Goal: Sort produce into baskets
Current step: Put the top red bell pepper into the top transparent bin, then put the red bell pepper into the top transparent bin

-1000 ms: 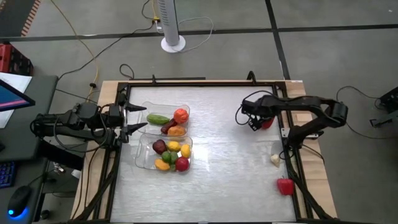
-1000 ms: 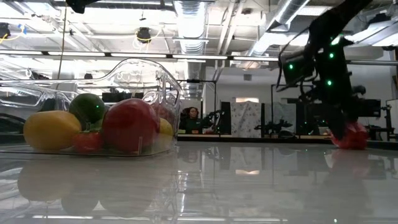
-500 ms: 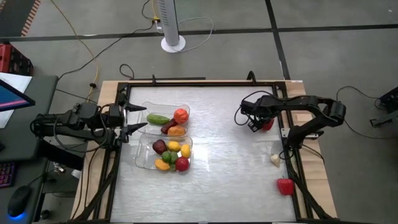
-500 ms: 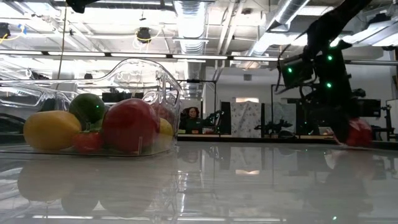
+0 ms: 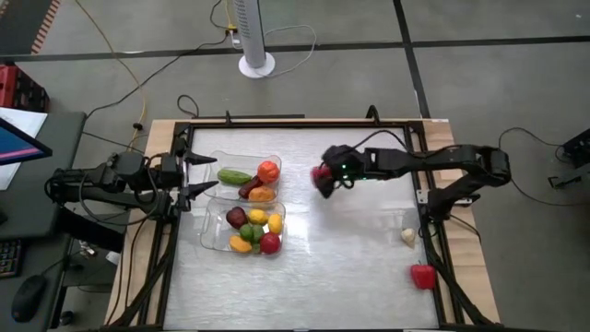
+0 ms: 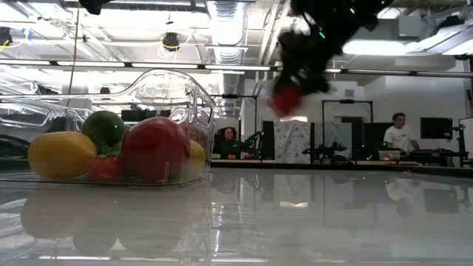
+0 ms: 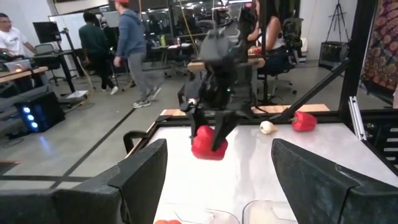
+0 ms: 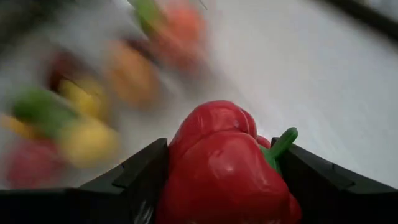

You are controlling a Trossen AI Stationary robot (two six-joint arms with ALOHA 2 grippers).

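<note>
Red pepper (image 5: 323, 176), lifted in right pincer (image 5: 328, 178), now nearer baskets (image 5: 241, 205).

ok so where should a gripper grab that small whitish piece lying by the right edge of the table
Probably across the rounded body of the small whitish produce piece, coming straight down from above: it lies alone on the bare table, apart from the red piece, so nothing crowds either side. Its finer shape is too small to tell.

Glossy red with a green stem: pepper (image 8: 227, 165) clamped between the dark fingers of the right gripper (image 5: 324, 178). Beyond it, clear baskets (image 5: 218, 237) showing green, orange, red, yellow and dark purple produce (image 5: 253, 228). Behind it, near the table's silvery edge, another red piece (image 5: 422, 276) and a whitish one (image 5: 407, 237), possibly garlic. Black all over: left gripper (image 5: 195, 174).
</note>
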